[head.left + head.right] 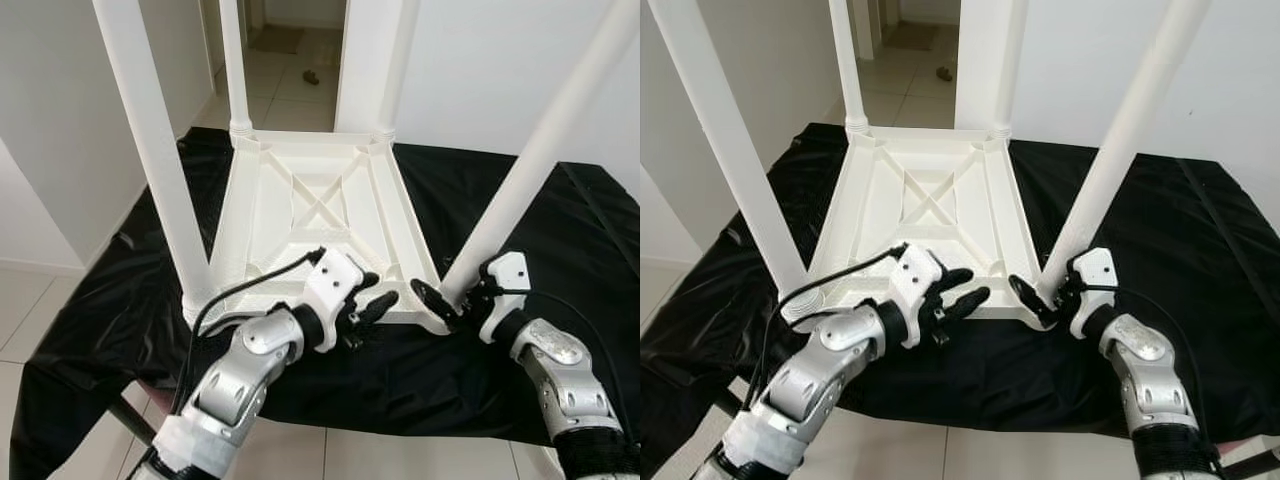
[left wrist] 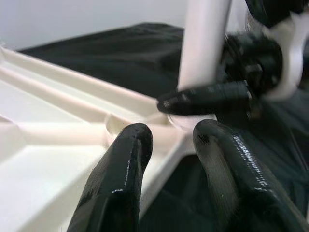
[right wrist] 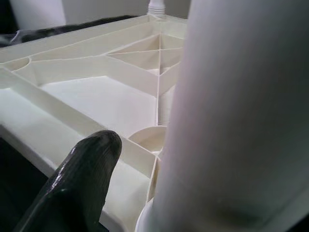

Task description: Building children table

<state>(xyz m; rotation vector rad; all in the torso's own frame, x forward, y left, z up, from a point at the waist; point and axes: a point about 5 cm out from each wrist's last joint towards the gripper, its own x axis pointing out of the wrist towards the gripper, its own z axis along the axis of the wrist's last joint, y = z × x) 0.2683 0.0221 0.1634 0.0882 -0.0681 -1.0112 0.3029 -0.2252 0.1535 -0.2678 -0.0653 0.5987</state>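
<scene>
Your left gripper [image 1: 365, 312] is hovering at the near edge of the upturned white tabletop [image 1: 310, 215], its two black fingers [image 2: 118, 188] spread a little way apart and gripping nothing; in the left wrist view they are pointing across the rim toward the near right corner. You are looking down on the tabletop lying underside up on a black cloth [image 1: 100, 320], ribs and a cross brace showing. Four white legs are standing up from its corners: the near left leg [image 1: 155, 150] is rising steeply just beside your left forearm, the far left leg [image 1: 234, 65] and far right leg [image 1: 400, 65] are sitting in their sockets at the back edge, and the near right leg [image 1: 545, 140] is leaning outward to the right. Your right gripper [image 1: 447, 298] is sitting at that leg's base, fingers either side of the tube and open around it just above the corner socket. Pale floor tiles [image 1: 290, 70] are showing beyond.
</scene>
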